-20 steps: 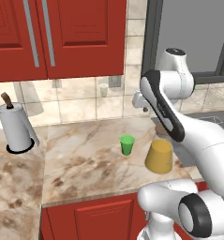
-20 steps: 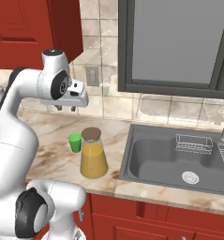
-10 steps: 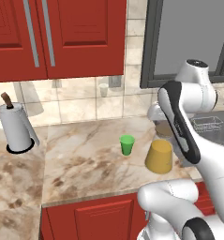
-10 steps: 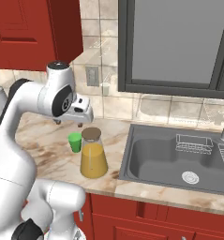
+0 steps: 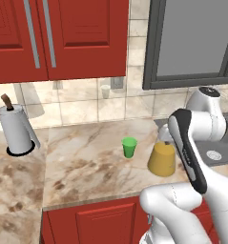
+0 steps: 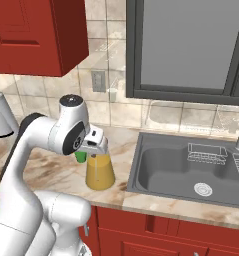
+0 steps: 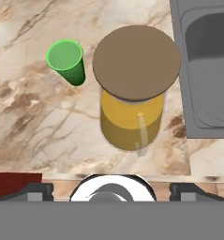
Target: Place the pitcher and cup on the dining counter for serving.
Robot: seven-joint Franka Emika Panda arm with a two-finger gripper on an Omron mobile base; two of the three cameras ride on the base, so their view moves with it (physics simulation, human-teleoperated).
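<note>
A: What has changed since a second ago?

B: The arm has swung down from up near the wall tiles. The gripper (image 6: 97, 145) now hangs right over the pitcher (image 6: 100, 171), where earlier it was held high and behind it. Pitcher and cup (image 5: 129, 147) have not moved on the counter (image 5: 87, 167).

A: How are the jaws?

B: Spread wide, holding nothing. In the hand view the two finger tips (image 7: 36, 192) sit far apart at the bottom corners, and nothing lies between them.

A: Where is the pitcher from the gripper?

B: In the hand view the pitcher (image 7: 132, 89) is at 12 o'clock from the gripper (image 7: 111, 193), its brown lid (image 7: 137, 62) facing the camera and yellow liquid showing beneath. The gripper does not touch it.

A: And the cup?

B: The cup (image 7: 67, 62) stands at about 10 o'clock, just beside the pitcher and apart from it. The sink (image 7: 205, 70) lies at 2 o'clock, close to the pitcher's other side.

A: Anything else on the counter?

B: A paper-towel roll (image 5: 16, 129), well apart, at 9 o'clock in the left base view.
</note>
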